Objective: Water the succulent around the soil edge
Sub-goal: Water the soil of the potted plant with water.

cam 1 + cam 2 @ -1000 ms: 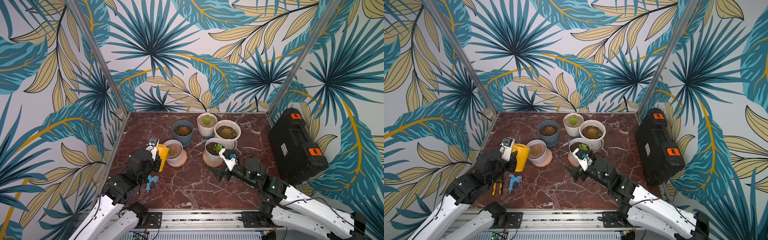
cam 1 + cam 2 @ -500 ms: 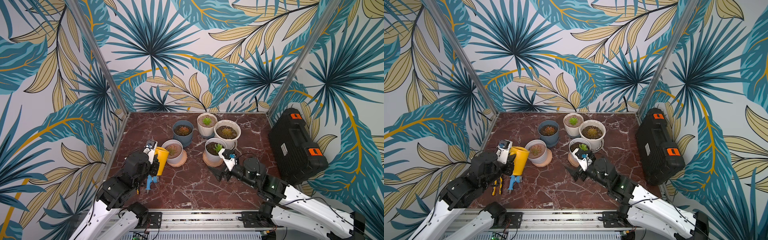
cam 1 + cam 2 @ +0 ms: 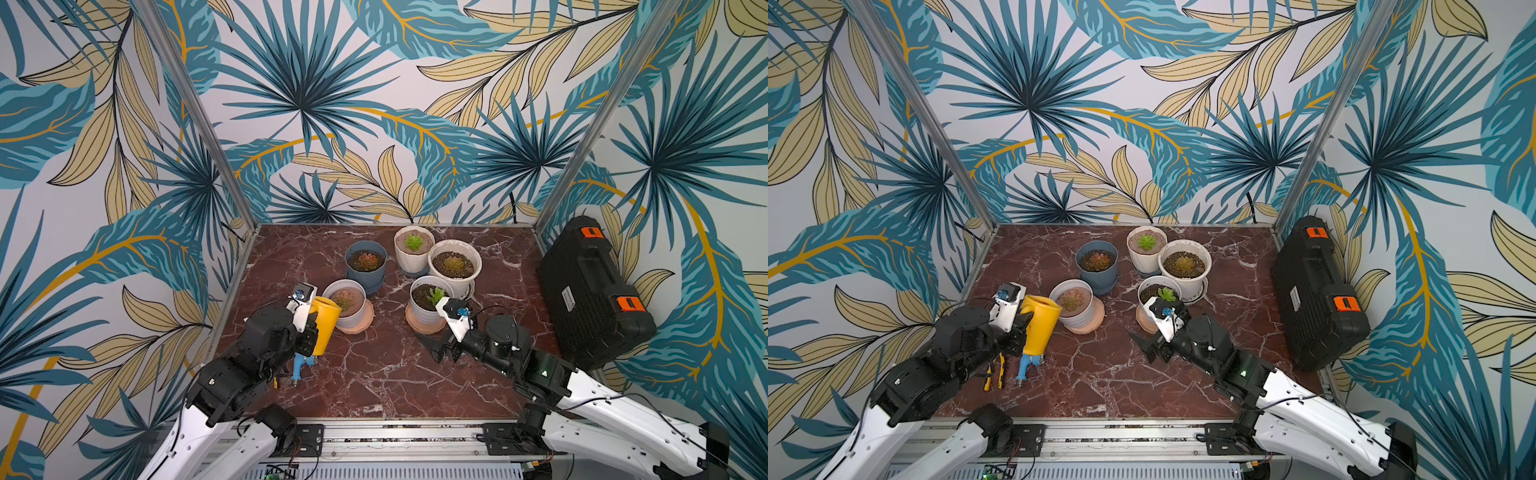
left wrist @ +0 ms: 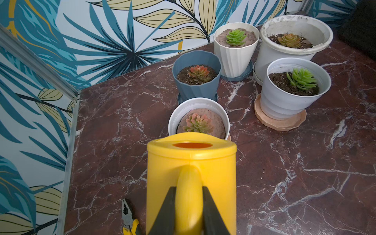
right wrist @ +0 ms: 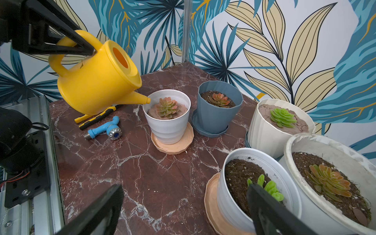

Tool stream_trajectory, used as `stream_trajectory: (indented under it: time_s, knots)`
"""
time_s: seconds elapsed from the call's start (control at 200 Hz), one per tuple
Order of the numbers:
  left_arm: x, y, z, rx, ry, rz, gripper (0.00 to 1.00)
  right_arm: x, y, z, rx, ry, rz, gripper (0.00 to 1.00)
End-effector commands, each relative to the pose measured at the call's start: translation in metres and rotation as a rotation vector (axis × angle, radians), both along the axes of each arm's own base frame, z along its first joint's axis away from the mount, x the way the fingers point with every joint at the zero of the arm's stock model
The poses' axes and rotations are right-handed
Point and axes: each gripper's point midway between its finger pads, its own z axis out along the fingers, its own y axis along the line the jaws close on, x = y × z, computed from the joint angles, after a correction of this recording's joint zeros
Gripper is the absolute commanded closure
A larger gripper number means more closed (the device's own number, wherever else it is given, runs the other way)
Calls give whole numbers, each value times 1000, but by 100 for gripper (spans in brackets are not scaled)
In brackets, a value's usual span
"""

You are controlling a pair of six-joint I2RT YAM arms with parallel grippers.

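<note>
Beside the white pot (image 5: pixel 166 126) holding the succulent (image 5: pixel 167 107), my left gripper (image 4: pixel 189 190) is clamped on the watering can (image 5: pixel 95 81) handle; my right gripper (image 5: pixel 184 187) stands wide, empty. Its spout (image 5: pixel 140 99) sits at the rim: overtilting risks wetting leaves or the desk (image 5: pixel 142 173).

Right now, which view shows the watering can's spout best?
The right wrist view: the spout shows side-on, its tip at the white pot rim. In the left wrist view the can hides it; in both top views it is unclear.

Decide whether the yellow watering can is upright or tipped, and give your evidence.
Tipped. The yellow watering can leans forward, spout down at the white pot rim.
</note>
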Motion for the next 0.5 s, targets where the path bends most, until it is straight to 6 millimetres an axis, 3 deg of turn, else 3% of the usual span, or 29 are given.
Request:
stream_trajectory:
  time_s: [0.0, 0.35, 0.496]
  knots:
    - [-3, -2, 20, -18, -29, -26, 100, 0, 2, -1, 8, 5, 4, 1]
    - [-2, -9, 21, -55, -35, -45, 100, 1, 2, -3, 3, 7, -1, 0]
    - [0, -10, 32, -82, -69, -40, 100, 1, 2, -3, 3, 6, -2, 0]
